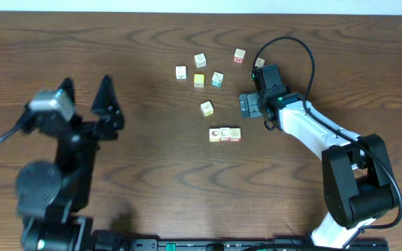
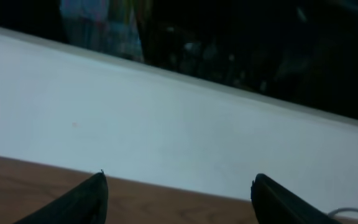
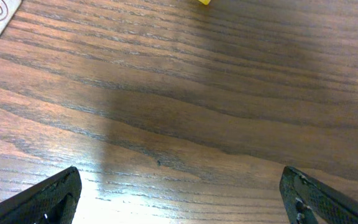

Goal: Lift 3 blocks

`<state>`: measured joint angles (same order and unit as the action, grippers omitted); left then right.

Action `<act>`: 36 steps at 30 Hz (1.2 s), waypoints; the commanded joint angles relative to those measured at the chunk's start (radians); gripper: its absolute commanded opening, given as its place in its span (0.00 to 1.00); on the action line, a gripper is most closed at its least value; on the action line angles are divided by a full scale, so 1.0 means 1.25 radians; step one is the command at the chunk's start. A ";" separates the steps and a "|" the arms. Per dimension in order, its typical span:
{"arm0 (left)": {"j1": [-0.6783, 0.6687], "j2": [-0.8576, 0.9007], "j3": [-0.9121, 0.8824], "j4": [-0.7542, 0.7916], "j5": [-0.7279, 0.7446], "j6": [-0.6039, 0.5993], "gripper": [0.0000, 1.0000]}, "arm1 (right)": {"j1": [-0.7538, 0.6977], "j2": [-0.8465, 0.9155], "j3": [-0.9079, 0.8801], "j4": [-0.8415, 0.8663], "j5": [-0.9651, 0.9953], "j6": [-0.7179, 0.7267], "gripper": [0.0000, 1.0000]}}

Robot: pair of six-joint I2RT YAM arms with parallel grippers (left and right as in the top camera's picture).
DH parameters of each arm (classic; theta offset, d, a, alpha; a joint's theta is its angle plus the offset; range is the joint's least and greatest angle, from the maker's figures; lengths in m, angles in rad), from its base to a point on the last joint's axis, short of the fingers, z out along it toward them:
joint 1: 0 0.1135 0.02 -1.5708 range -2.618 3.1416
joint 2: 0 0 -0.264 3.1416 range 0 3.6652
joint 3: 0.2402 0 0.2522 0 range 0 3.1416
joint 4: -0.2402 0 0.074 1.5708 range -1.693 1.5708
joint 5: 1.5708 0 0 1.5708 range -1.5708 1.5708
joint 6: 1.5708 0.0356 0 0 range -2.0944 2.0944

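Open bench (image 1: pixel 138 160) left of and in front of the three blocks (image 1: pixel 225 134), blocks touching side by side, loose cube (image 1: pixel 206 108) near behind them, right claw (image 1: pixel 247 105) close at their right

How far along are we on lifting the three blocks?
Not started: the three blocks sit side by side in a row on the table. In hand: nothing; right gripper jaws open near them, left gripper open, far off. Left: the whole lift.

L arm (image 1: pixel 56 171) blk, R arm (image 1: pixel 314 130) part white, blk cable (image 1: pixel 293 40).
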<state>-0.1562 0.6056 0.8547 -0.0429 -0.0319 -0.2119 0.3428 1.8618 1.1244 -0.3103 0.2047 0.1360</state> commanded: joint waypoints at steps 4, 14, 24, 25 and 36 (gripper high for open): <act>0.035 -0.168 -0.077 0.035 0.012 0.008 0.74 | -0.007 -0.020 0.011 0.000 0.012 -0.008 0.99; 0.105 -0.382 -0.367 0.209 0.010 0.007 0.74 | -0.007 -0.020 0.011 0.000 0.012 -0.008 0.99; 0.129 -0.484 -0.592 0.350 -0.045 -0.062 0.74 | -0.007 -0.020 0.011 0.000 0.012 -0.008 0.99; 0.129 -0.484 -0.601 0.350 -0.048 -0.063 0.74 | -0.007 -0.020 0.011 0.000 0.012 -0.008 0.99; 0.137 -0.484 -0.681 0.248 -0.096 -0.080 0.75 | -0.007 -0.020 0.011 0.000 0.012 -0.008 0.99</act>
<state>0.0017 0.0101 0.0208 0.3187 -0.1184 -0.2897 0.3428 1.8618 1.1248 -0.3107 0.2073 0.1356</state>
